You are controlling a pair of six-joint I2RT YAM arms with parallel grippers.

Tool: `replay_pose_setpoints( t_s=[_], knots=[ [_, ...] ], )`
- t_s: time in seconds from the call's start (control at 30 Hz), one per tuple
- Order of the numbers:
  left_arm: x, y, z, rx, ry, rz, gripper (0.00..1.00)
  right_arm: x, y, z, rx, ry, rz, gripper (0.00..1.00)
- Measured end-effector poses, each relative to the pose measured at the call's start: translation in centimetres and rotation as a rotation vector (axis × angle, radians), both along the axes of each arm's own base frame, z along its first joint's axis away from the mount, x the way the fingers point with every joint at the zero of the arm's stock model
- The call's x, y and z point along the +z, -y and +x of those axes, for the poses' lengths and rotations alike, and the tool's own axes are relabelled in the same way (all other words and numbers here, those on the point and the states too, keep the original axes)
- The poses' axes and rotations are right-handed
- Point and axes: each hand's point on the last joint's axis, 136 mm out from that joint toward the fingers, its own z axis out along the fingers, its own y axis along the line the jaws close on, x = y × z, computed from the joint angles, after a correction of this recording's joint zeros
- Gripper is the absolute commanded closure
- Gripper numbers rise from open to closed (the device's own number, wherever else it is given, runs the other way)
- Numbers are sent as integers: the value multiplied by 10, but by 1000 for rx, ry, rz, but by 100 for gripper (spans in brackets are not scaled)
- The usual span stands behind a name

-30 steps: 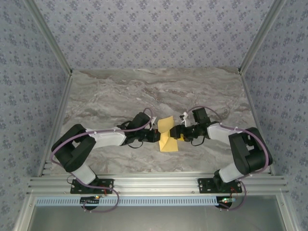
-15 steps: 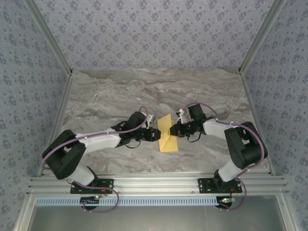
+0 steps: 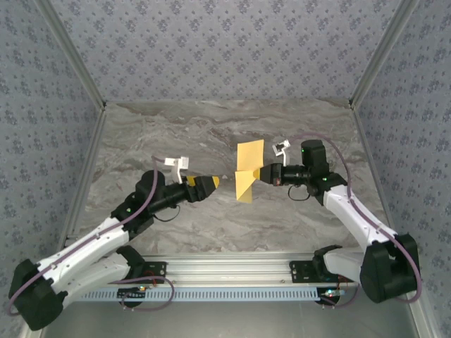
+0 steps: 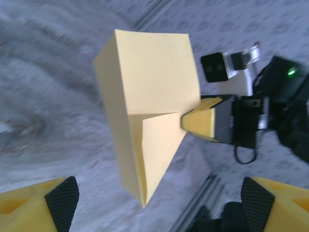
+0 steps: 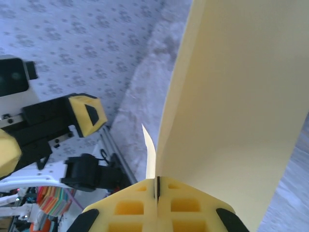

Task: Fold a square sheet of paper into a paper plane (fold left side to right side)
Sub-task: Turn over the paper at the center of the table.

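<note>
Yellow-orange part-folded paper sheet (image 3: 248, 169) pinched by closed right gripper (image 3: 268, 174); left gripper (image 3: 208, 184) wide open, empty, nearby. Best lay sheet flat before creasing left over right.

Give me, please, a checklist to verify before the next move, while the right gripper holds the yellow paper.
1. Right gripper shut on the edge of the sheet of paper: ok.
2. Left gripper open, holding nothing: ok.
3. Left gripper apart from the sheet: ok.
4. Sheet lying flat on the table for creasing: not ok, it is held upright.
5. Folded edges lined up evenly: cannot tell.
</note>
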Motion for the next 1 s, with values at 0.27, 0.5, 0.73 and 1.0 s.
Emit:
replay_pose_setpoints(
  t_s=[0.27, 0.5, 0.73, 1.0],
  knots=[
    [32, 19, -10, -84, 21, -149, 11, 73, -19, -26, 67, 108, 111, 98],
    [23, 47, -21, -174, -7, -158, 30, 101, -42, -49, 154, 134, 159, 96],
    [50, 53, -25, -192, 30, -236, 74, 105, -44, -50, 154, 116, 175, 89],
    [53, 52, -23, -173, 33, -250, 95, 99, -40, -46, 116, 109, 147, 66]
  ],
)
